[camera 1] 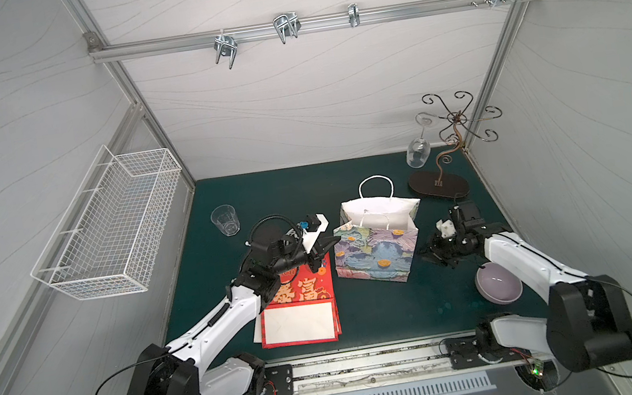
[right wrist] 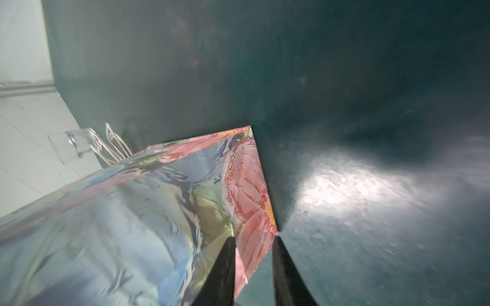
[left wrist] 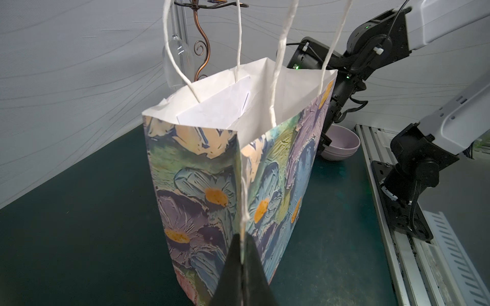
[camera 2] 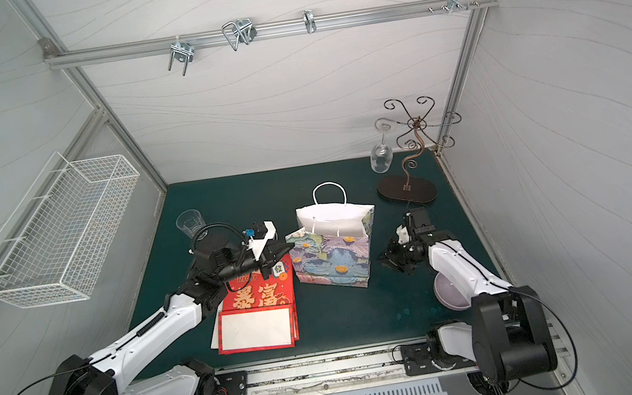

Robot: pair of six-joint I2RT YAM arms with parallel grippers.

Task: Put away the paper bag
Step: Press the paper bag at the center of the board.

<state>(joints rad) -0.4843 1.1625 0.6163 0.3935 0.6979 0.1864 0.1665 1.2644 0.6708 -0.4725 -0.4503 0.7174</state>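
Note:
The floral paper bag (camera 1: 375, 255) (camera 2: 329, 259) stands upright and open on the green mat, white inside. In the left wrist view the white cord handles rise free of my left gripper (left wrist: 242, 238), whose jaws are shut on the paper edge at the bag's left top corner (camera 1: 336, 240). The far handle (camera 1: 375, 186) stands up free. My right gripper (camera 1: 427, 254) is low at the bag's right side. Its fingers (right wrist: 228, 254) stand narrowly apart, and the bag's pink bottom corner (right wrist: 252, 201) shows between them. I cannot tell whether they touch it.
A red bag (camera 1: 302, 288) lies flat under the left arm. A tumbler (camera 1: 225, 219) stands at back left. At back right a wine glass (camera 1: 417, 150) hangs from a rack (camera 1: 438, 185). A purple bowl (camera 1: 498, 284) sits under the right arm. Wire basket (camera 1: 113, 231) on the left wall, hooks (camera 1: 286, 26) overhead.

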